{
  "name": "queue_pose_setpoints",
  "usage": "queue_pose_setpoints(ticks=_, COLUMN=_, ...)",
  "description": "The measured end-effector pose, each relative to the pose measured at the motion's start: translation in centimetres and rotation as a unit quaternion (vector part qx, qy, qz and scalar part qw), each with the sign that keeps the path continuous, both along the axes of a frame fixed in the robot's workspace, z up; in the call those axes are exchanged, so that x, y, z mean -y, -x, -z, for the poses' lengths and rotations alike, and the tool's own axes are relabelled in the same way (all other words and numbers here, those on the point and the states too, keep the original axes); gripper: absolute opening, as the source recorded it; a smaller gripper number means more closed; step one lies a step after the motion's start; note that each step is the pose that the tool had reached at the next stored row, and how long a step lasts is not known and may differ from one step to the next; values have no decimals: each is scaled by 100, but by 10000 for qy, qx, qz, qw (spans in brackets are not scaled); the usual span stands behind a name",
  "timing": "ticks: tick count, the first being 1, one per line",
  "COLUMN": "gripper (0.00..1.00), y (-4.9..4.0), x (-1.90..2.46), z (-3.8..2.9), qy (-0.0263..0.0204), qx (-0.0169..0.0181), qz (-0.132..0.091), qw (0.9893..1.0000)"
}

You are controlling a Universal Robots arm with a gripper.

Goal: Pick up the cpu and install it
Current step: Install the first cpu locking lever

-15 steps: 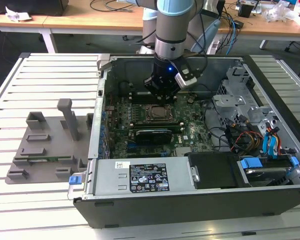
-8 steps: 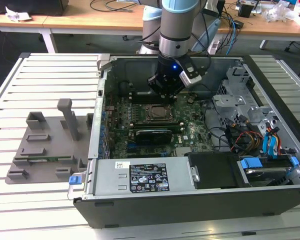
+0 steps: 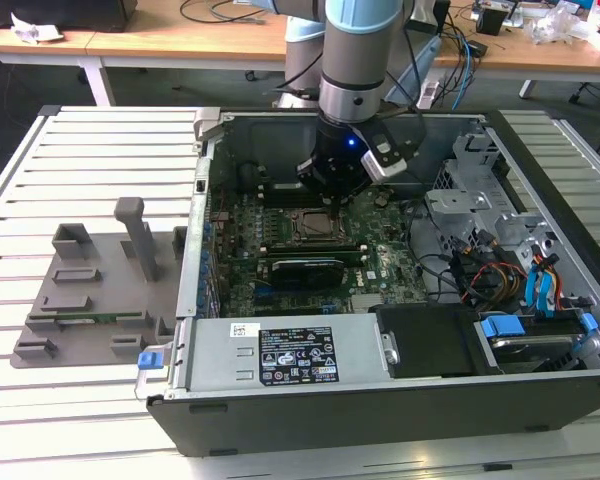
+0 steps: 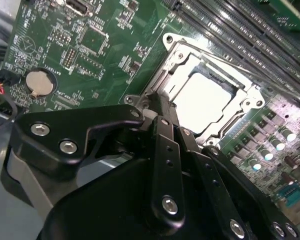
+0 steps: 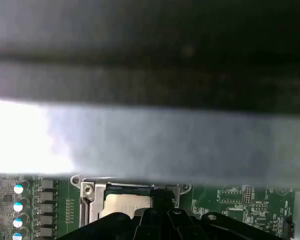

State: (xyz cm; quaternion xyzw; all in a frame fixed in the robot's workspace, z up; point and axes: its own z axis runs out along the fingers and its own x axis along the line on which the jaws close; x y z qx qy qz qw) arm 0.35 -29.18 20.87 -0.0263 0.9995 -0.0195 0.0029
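My gripper (image 4: 157,107) sits nearest the lens in the second wrist view, all matte black linkage bars pinned with bright round screws, and the bars converge to a narrow point at the socket's edge; the tips are together. Just past that point lies the cpu (image 4: 202,97), a flat square with a pale silver-grey metal top glaring under the light, seated inside the socket frame (image 4: 177,52), a stamped shiny steel surround with screw heads at its corners. In the first wrist view the same cpu (image 5: 125,206) shows as a dull silvery plate in its steel frame, my black linkages in front of it. Around it spreads the green motherboard (image 4: 105,40), finely printed and studded with small chips, a round silver coin cell (image 4: 39,82) and a row of cylindrical capacitors (image 4: 277,142). In the exterior view my arm reaches down into the open computer case (image 3: 380,400), a black-and-grey sheet-metal box resting on a slatted white table (image 3: 80,140). On the exterior view's left, a grey plastic fixture (image 3: 90,290) with blocky uprights lies flat on the slats.
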Motion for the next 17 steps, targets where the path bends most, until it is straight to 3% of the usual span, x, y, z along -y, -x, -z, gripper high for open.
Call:
queue_pose_setpoints(ticks=4, gripper=11, y=1, x=31, z=-18, qy=0, qx=1, qz=1, qw=10000)
queue_pose_setpoints(ticks=17, gripper=11, y=0, x=31, z=-423, qy=17, qx=13, qz=0, qw=10000)
